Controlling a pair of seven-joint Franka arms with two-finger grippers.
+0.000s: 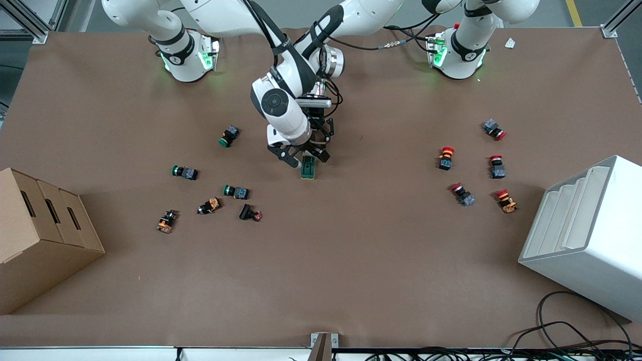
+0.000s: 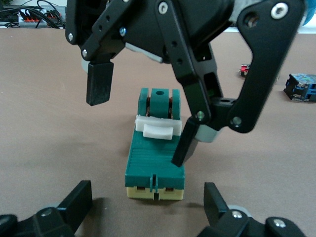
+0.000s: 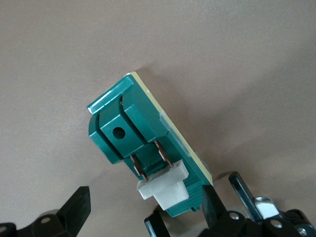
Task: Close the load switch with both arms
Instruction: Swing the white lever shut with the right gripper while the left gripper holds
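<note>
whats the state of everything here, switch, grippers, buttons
load switch: flat on the table, white lever low against its body; full seating not visible
right gripper: open, straddling the switch
left gripper: open, either side of the switch's cream end, not touching
green-capped push buttons: loose toward the right arm's end
red-capped push buttons: loose toward the left arm's end

Eleven push buttons (image 1: 229, 135) (five red-capped), one load switch (image 1: 308, 168), two boxes (image 1: 42, 235).
</note>
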